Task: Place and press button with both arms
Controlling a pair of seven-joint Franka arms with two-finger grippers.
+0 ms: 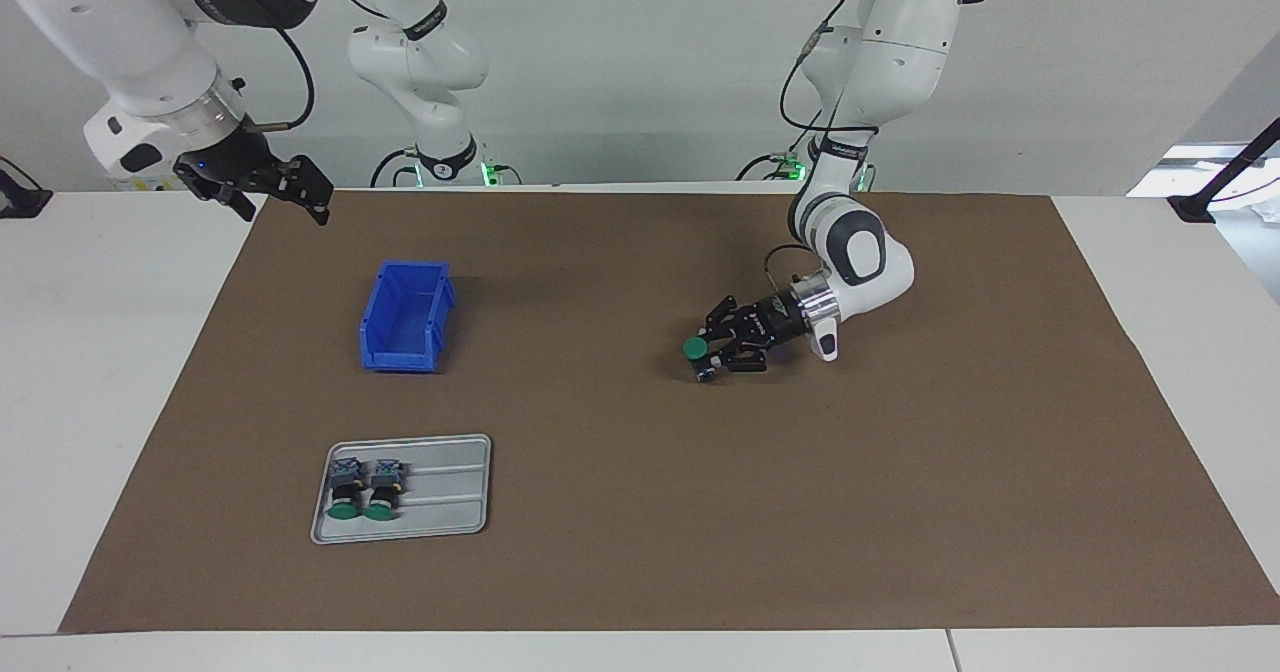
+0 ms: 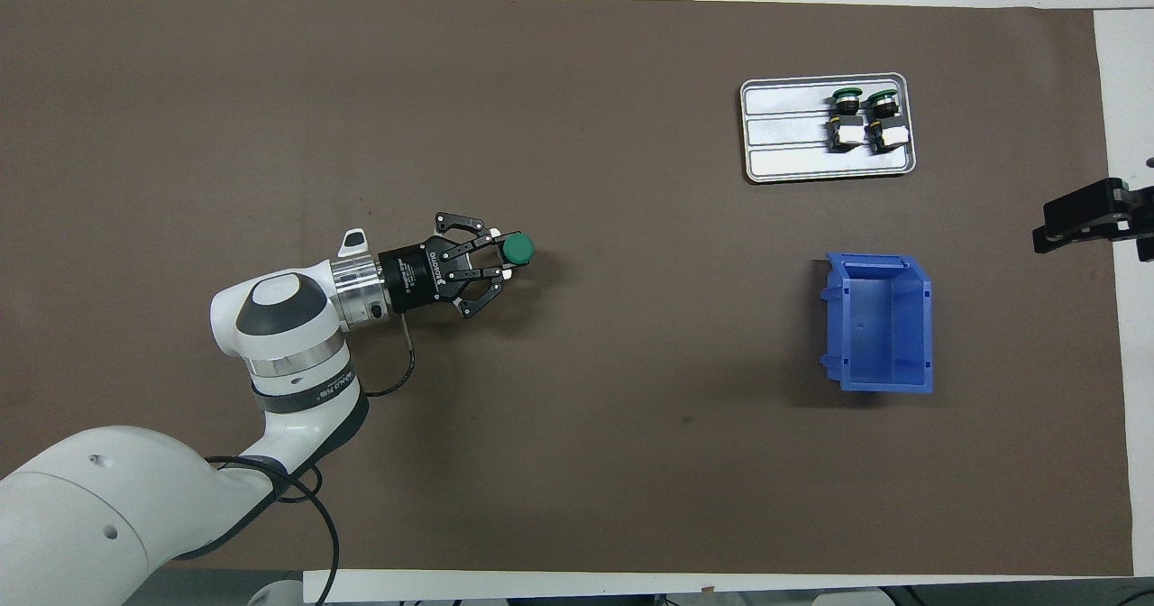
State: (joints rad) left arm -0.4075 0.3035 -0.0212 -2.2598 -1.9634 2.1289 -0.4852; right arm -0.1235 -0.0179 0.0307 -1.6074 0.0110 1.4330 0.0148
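Tray [image 1: 440, 512] near mat edge; left pincer [image 1: 712, 350] grips button [image 1: 695, 348] mid-mat.

Green-capped button [image 1: 697, 350] stands upright, seemingly touching the mat, mid-table.

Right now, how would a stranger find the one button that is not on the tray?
Look at the brown mat, toward the left arm's end. The left end effector grips a green-capped button there, upright. The other two buttons lie in the grey tray.
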